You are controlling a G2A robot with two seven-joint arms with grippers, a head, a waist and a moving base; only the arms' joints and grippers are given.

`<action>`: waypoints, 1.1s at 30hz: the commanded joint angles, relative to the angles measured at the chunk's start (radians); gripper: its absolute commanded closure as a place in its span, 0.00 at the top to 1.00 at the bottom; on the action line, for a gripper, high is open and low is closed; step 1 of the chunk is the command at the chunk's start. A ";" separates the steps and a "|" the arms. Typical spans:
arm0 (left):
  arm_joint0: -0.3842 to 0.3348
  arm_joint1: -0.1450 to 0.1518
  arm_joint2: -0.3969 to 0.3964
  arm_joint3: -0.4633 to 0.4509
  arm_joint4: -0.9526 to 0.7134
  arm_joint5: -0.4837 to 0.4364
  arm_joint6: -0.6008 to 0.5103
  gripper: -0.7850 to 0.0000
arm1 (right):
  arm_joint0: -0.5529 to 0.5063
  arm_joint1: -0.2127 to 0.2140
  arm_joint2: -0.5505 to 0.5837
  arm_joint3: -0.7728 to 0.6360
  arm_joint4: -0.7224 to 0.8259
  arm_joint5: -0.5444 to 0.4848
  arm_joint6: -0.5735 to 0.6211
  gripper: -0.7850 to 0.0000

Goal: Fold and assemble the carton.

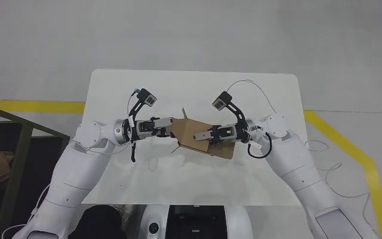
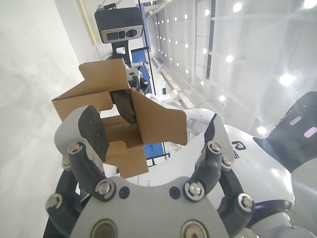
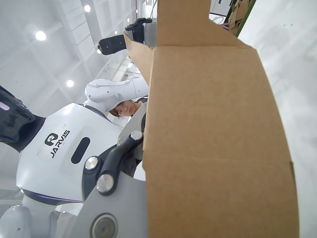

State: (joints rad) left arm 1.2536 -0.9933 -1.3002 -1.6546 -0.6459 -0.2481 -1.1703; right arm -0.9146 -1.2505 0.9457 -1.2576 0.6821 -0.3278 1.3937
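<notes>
carton: brown carton (image 1: 186, 129) over the middle of the bench (image 1: 119, 89), between the two arms. Opened into a tube, not flat, end flaps loose.
right gripper: right gripper (image 1: 205, 135) clamped on a carton side wall. Its dark pad (image 2: 123, 107) sits inside the tube in the left wrist view. The other finger is mostly behind the panel in its own view, so how deep the grip goes is a guess.
why right holds: judged as the anchor. It holds the tube square and turns the open end toward the other arm.
left gripper: left gripper (image 2: 151, 134) has fingers wide apart and holds nothing. Its pads (image 2: 92, 132) sit either side of the near flaps.
why left there: lined up on the open end, likely to push a flap in.
flaps: upper flap (image 2: 104, 75) sticks outward, side flap (image 2: 161, 122) angles toward the left gripper, lower flap (image 2: 130, 157) lies close to one pad. None tucked.
step: body formed, end closure not done.
edges: flap edges are thin and probably springy. The side flap's free edge points between the left fingers and could catch on a pad instead of folding.
room: carton is well in from every bench edge. The nearest other item is a white cable (image 1: 253, 83) near the far right corner, well apart. The tight spot is the two grippers, close across the carton.
height: carton looks lifted off the bench, but contact cannot be told from the top view.
</notes>
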 commanded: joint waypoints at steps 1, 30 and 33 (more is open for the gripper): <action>-0.008 -0.002 0.010 -0.001 -0.004 0.000 0.000 1.00 | 0.001 -0.001 -0.001 0.005 0.002 0.000 0.002 0.00; -0.033 -0.011 0.026 0.015 0.010 -0.007 0.007 1.00 | -0.014 -0.002 0.014 0.007 0.004 -0.011 -0.004 0.00; -0.016 -0.005 -0.011 0.012 0.032 -0.003 0.013 1.00 | -0.016 -0.001 0.019 0.008 0.001 -0.011 -0.007 0.00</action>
State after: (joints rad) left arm 1.2303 -1.0004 -1.2981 -1.6396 -0.6226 -0.2523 -1.1597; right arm -0.9304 -1.2519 0.9620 -1.2510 0.6843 -0.3381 1.3887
